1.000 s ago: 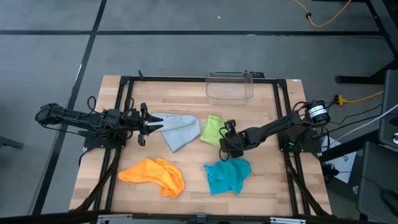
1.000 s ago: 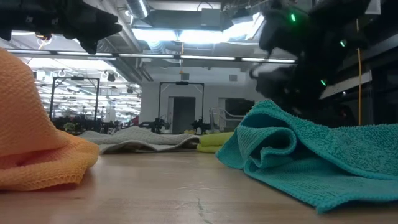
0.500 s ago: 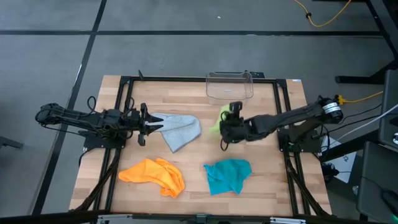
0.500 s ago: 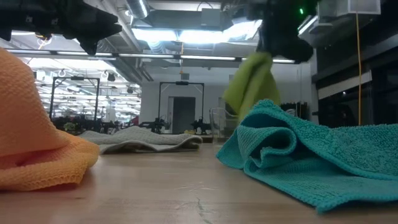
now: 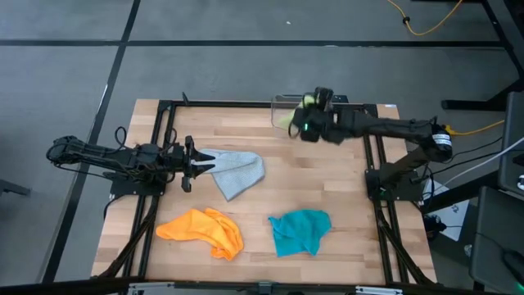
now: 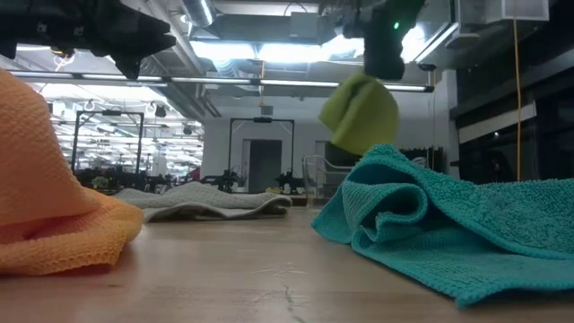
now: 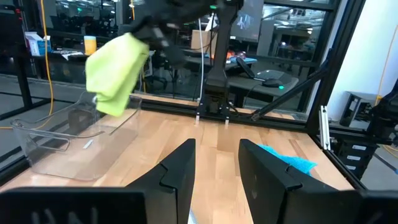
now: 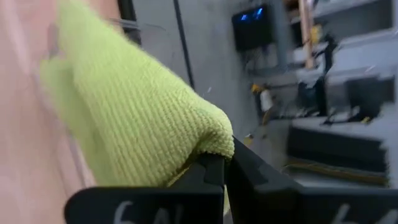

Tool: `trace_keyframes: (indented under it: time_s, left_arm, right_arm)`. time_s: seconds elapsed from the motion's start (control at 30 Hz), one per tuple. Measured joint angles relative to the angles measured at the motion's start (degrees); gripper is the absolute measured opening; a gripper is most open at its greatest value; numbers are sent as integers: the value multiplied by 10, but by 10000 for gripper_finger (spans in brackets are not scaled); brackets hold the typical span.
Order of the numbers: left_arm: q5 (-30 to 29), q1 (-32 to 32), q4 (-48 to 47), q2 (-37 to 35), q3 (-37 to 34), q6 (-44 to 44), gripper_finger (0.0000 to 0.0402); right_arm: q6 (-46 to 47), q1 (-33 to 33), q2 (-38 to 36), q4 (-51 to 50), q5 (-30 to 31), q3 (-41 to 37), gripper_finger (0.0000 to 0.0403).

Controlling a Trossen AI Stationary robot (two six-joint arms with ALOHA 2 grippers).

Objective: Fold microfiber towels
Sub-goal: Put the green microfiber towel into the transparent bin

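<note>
My right gripper (image 5: pixel 305 123) is shut on the lime green towel (image 5: pixel 290 121), held in the air over the clear bin (image 5: pixel 280 105) at the table's far edge. The grey-blue towel (image 5: pixel 236 170) lies flat at centre left. Its left corner lies under the fingertips of my left gripper (image 5: pixel 195 164), which is open and level, well above the cloth. Near the front edge, the orange towel (image 5: pixel 202 230) and the teal towel (image 5: pixel 299 230) lie crumpled on the table. My right gripper pinches a fold of the lime green towel (image 8: pixel 208 143) between its two fingers, several layers bunched together. The fingers slant downward. The towel (image 6: pixel 359 112) is lifted clear and hangs slack in a bunch below the gripper (image 6: pixel 381 58), above the bin.
The bin (image 7: pixel 68 143) stands upright at the middle of the far edge. A black metal frame (image 5: pixel 164 115) runs round the wooden table top. Bare wood shows between the grey-blue and teal towels.
My right gripper has risen from the table's middle and swung toward the far edge, turning as it went. It has carried the lime green towel with it. The towel lay on the table beside the grey-blue one and now hangs clear over the bin.
</note>
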Motion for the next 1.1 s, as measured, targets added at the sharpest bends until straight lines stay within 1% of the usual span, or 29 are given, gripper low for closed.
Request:
trace_keyframes:
  time_s: [0.13, 0.23, 0.33, 0.4, 0.57, 0.8, 0.97, 1.1]
  left_arm:
    - [0, 0, 0, 0, 0, 0, 115]
    - [0, 0, 0, 0, 0, 0, 115]
    - [0, 0, 0, 0, 0, 2, 115]
    - [0, 0, 0, 0, 0, 2, 115]
    - [0, 0, 0, 0, 0, 2, 115]
    - [0, 0, -9, 0, 0, 2, 115]
    - [0, 0, -9, 0, 0, 2, 115]
    - [0, 0, -9, 0, 0, 2, 115]
  right_arm:
    - [-7, -83, 2, 40, -87, 0, 1]
    - [-26, -130, 2, 71, -143, 0, 1]
    - [-30, -163, 2, 97, -185, 0, 1]
    - [-31, -178, 4, 109, -202, 0, 1]
    - [-30, -198, 29, 113, -218, 0, 1]
    - [-31, -207, 83, 114, -214, -1, 1]
    - [-29, -219, 115, 114, -184, -1, 1]
    - [-12, -220, 124, 113, -178, -1, 1]
